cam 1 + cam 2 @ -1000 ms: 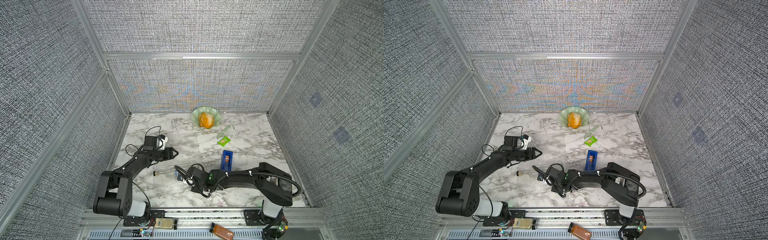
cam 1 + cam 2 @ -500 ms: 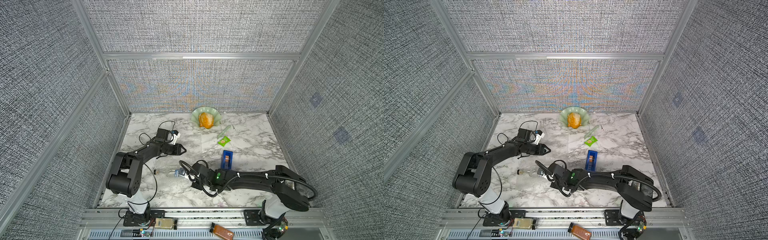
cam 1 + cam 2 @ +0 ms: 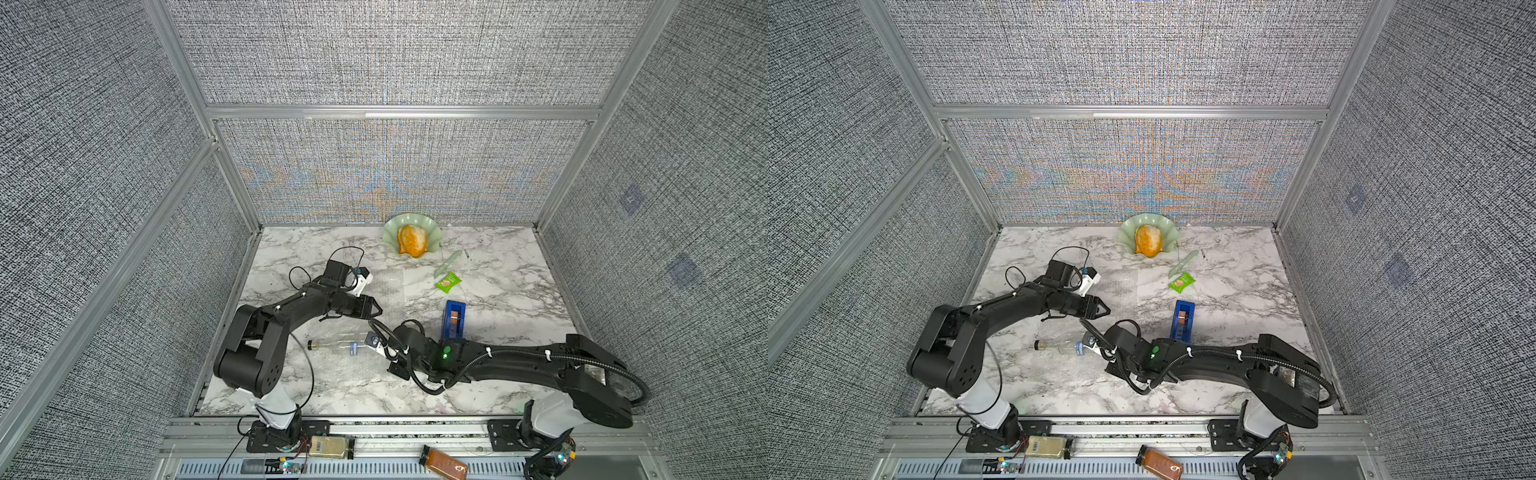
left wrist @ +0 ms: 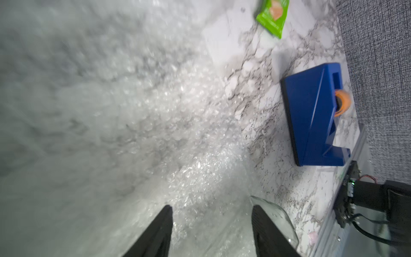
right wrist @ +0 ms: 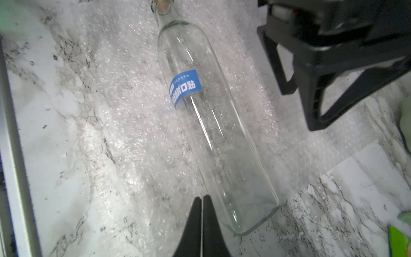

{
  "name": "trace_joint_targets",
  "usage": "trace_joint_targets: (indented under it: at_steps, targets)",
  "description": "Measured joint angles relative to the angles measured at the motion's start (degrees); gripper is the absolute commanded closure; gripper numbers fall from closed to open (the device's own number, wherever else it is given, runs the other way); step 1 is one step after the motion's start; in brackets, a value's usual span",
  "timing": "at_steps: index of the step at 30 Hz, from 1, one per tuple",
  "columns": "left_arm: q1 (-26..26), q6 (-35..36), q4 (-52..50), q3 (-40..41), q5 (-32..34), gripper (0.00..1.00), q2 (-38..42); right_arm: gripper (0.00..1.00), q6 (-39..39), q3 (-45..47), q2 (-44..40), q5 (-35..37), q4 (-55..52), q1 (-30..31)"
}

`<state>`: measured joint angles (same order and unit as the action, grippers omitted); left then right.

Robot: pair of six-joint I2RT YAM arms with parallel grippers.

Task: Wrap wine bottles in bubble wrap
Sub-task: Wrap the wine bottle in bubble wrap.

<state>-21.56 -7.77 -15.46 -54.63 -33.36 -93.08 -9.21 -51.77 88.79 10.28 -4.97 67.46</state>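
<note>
The clear glass bottle (image 3: 336, 345) lies on its side on the bubble wrap (image 3: 349, 376), near the blue tape dispenser (image 3: 455, 325) on its left-arm side, with its neck pointing away from the dispenser. The wrap lies spread on the marble table (image 3: 498, 299), reaching to just beside the dispenser. The right gripper (image 5: 202, 197) has its fingers pressed together just beside the bottle's base, between bottle and dispenser. The left gripper (image 4: 211, 208) hovers over the wrap near the dispenser, its fingers spread and holding nothing.
</note>
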Motion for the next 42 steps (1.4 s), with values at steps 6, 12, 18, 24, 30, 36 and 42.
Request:
trace_joint_targets:
  at_steps: [6,12,18,24,30,36,42]
  targets:
    - [0.07,1.11,-1.88,-0.72,11.21,0.34,6.75,0.40,-1.51,3.87,-3.13,-0.70,-0.85,0.04]
    - [0.02,-0.92,-7.10,-5.68,12.22,0.34,-0.85,0.28,-3.37,3.08,-0.76,-3.69,-6.51,0.09]
    - [0.02,-3.02,-7.26,-5.05,11.23,0.34,-2.14,0.23,-1.05,5.40,2.25,-5.88,-6.12,0.74]
    - [0.00,-3.19,-7.06,-5.05,10.36,0.34,-2.99,0.38,1.33,4.33,6.69,-2.78,-0.70,0.11]
    - [-0.04,-3.10,-4.52,-0.39,10.51,0.31,1.33,1.00,1.64,4.17,8.52,1.79,2.56,-0.15]
    - [-0.04,-3.23,-4.04,-0.28,10.51,0.34,-1.42,1.00,1.01,4.11,5.22,5.35,2.67,-0.28]
    - [-0.52,-4.85,-3.85,3.74,9.42,0.43,0.13,1.00,2.34,5.92,-2.56,7.69,4.02,0.85]
